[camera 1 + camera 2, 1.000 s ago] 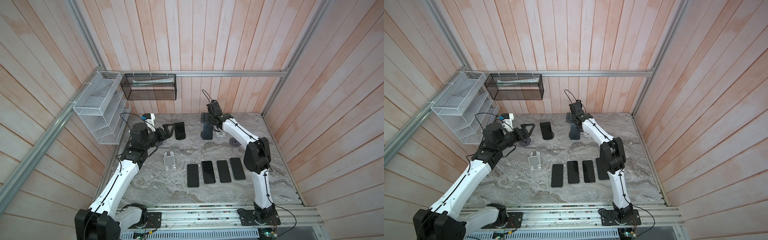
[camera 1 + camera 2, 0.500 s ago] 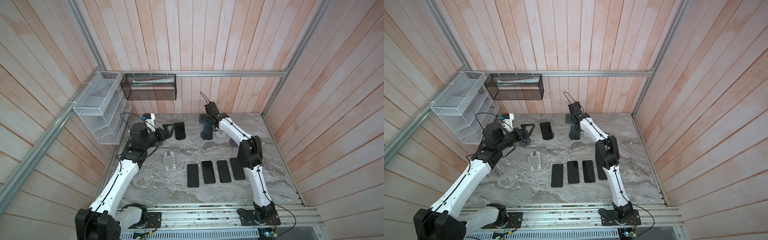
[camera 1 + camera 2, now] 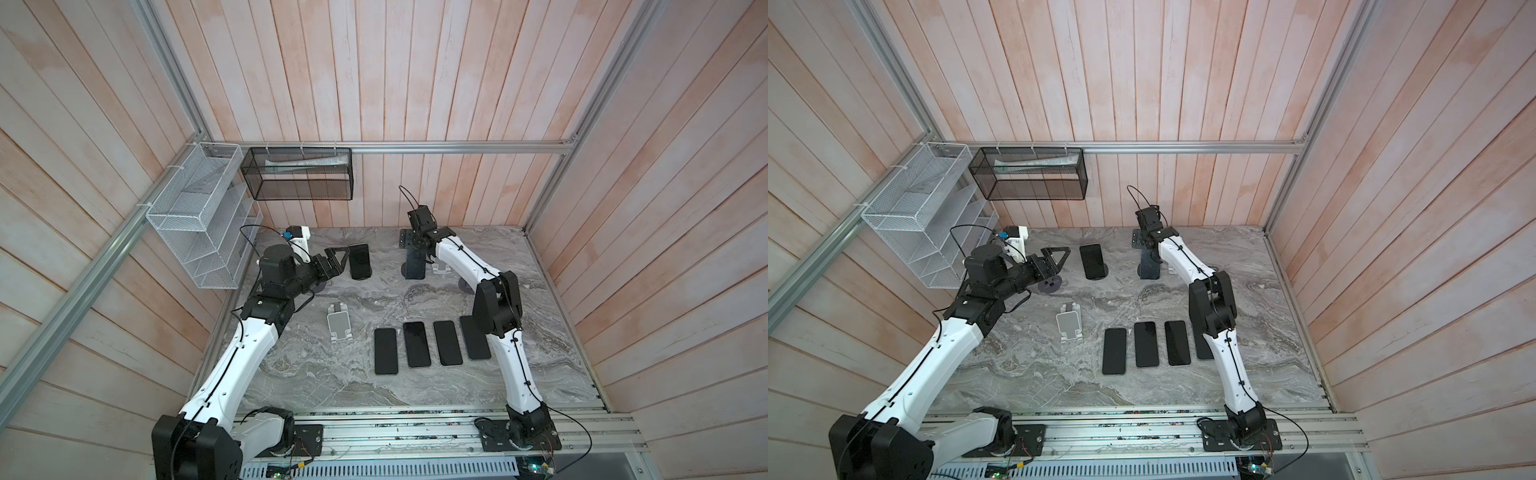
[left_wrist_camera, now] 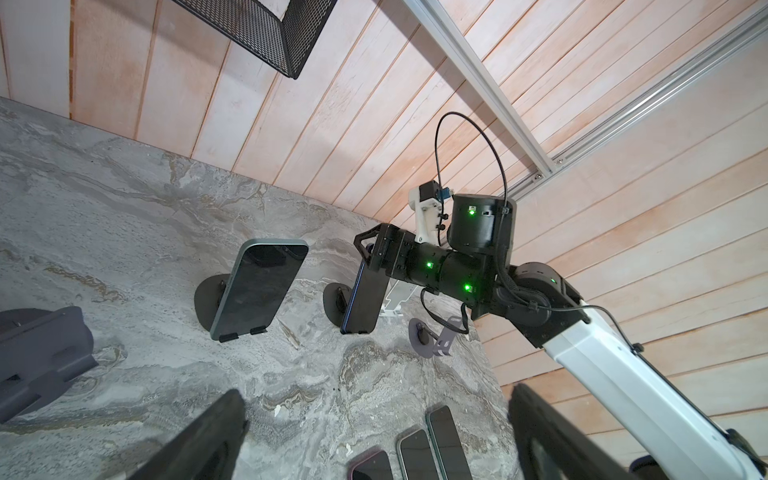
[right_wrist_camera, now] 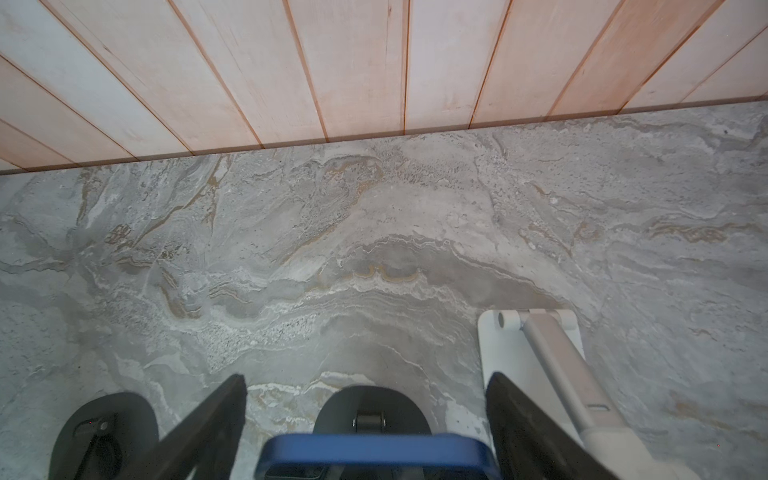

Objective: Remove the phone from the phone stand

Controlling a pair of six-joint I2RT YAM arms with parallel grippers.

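The right tool (image 5: 365,379) is straddling the top edge of the blue phone (image 5: 374,451), which is leaning in its black phone stand (image 5: 370,409) at the back of the bench (image 5: 374,249). The jaws are standing open, just beside the phone's sides. Grasping seems to be the step in hand; next comes closing squarely, then lifting clear of the stand's lip. The left tool (image 4: 376,390) is hovering open and empty.

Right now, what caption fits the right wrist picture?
Right pincer open around the blue phone on its stand.
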